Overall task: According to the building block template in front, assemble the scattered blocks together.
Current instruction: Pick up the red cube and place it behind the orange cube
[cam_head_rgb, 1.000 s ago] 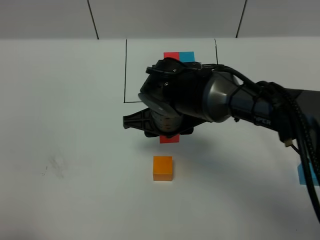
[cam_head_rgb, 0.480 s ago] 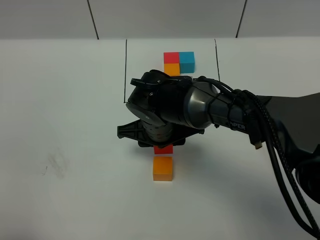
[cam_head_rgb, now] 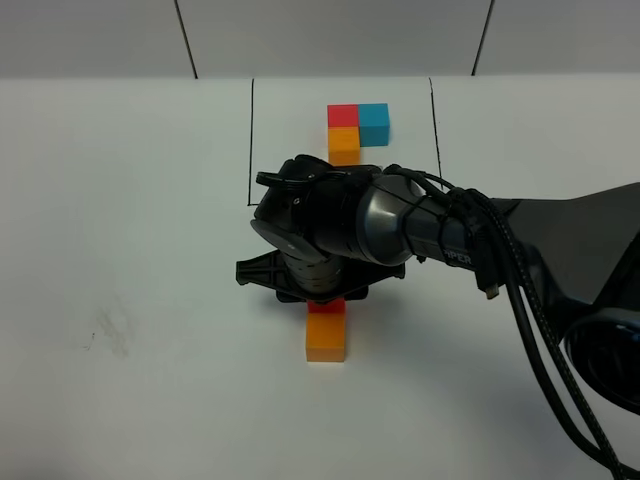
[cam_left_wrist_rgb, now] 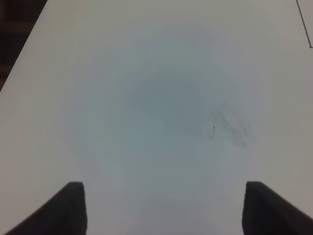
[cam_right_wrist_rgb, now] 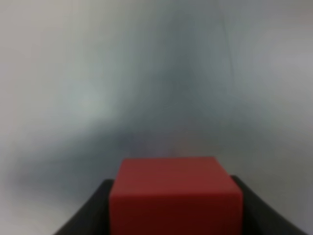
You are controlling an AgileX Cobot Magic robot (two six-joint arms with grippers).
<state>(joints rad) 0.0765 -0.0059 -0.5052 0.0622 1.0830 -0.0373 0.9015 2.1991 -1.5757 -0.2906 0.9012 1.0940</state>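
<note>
Right gripper [cam_right_wrist_rgb: 174, 215]: clamped on a small red cube [cam_right_wrist_rgb: 175, 188] of hard, matte-looking material, pinched across two opposite flat sides. Hung low over the white tabletop [cam_head_rgb: 130, 200]. Just below the jaws on the camera's side, met a loose orange cube [cam_head_rgb: 326, 338] of the same build; touching the red one or a hair apart, impossible to tell. Well beyond the jaws on the far side, showed the template [cam_head_rgb: 344, 143]: red, blue and orange cubes packed together inside a black outline [cam_head_rgb: 252, 140]. Judged light, rigid, smooth-faced and hardly breakable; best gripped squarely across flat faces, never corners. Left gripper [cam_left_wrist_rgb: 168, 210]: stood with jaws apart over bare tabletop, gripping nothing.
</note>
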